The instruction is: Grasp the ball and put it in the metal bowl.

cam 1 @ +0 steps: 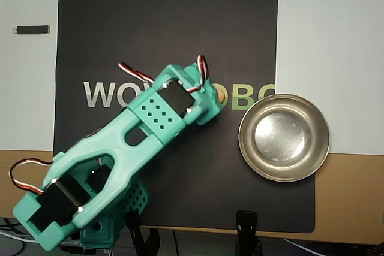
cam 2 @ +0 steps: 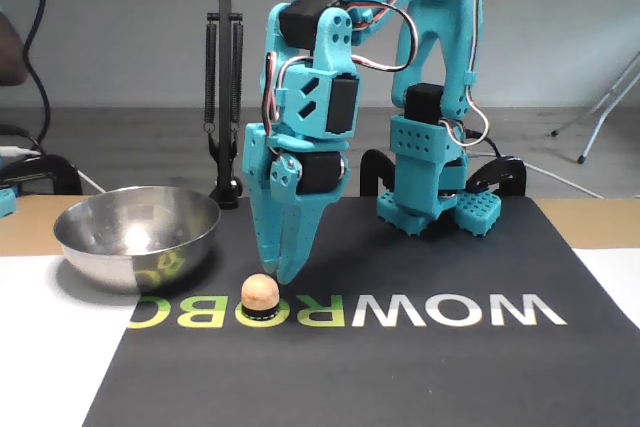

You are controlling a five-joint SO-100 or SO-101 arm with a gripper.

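The ball (cam 2: 260, 293) is a small peach-orange sphere resting on the black mat, on the printed letters. In the overhead view only its edge (cam 1: 222, 95) shows past the gripper body. The metal bowl (cam 2: 140, 252) is shiny and empty, left of the ball in the fixed view and to its lower right in the overhead view (cam 1: 284, 137). My teal gripper (cam 2: 285, 273) points straight down, its tips just above the mat, close behind and right of the ball. The jaws look closed together and the ball is not between them. In the overhead view the gripper (cam 1: 213, 102) is hidden under its own wrist.
The black mat (cam 1: 180, 22) carries the printed word WOWROBO. The arm base (cam 2: 435, 197) stands at the mat's edge. A small black bar (cam 1: 33, 29) lies on the white surface at the upper left. Black clamps (cam 1: 246, 229) grip the table edge. A black stand (cam 2: 225, 97) rises behind the bowl.
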